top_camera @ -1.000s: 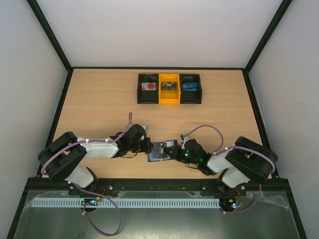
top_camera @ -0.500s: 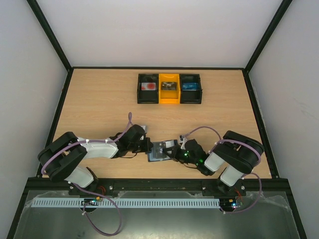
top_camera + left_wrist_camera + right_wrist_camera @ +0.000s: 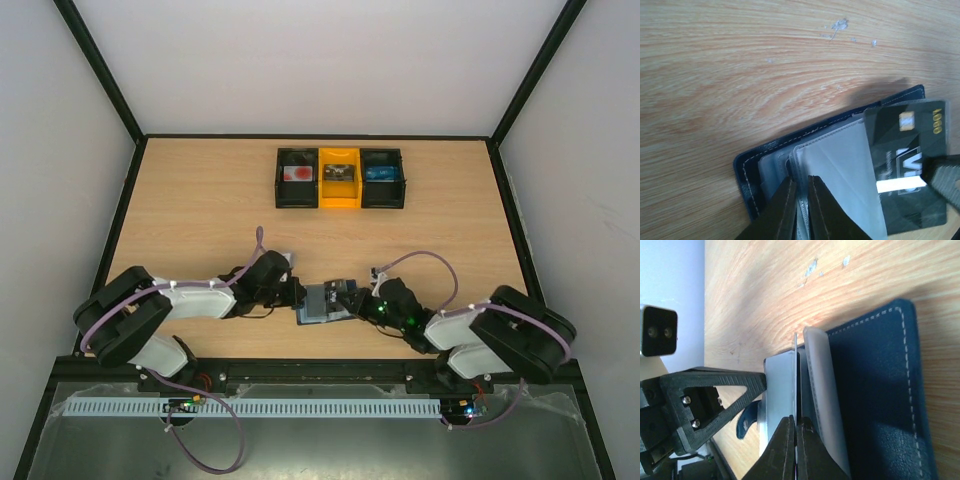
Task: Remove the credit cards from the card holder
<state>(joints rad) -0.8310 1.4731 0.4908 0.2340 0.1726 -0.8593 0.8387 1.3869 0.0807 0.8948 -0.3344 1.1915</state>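
Navy card holder [image 3: 322,305] lies open on the table [image 3: 200,200] between both arms. The left wrist camera shows the face of the black credit card [image 3: 900,150], with the left gripper [image 3: 800,185] pinching a grey pocket [image 3: 840,170]. The right gripper [image 3: 795,422] clamps that card edge-on.

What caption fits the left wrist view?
Left gripper grips the open card holder while a black card sticks partly out.

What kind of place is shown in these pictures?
Probably a lab test cell for robots: white walls in a black frame enclose a wooden table, a left arm and a right arm are bolted at its near edge, and three bins stand at the back.
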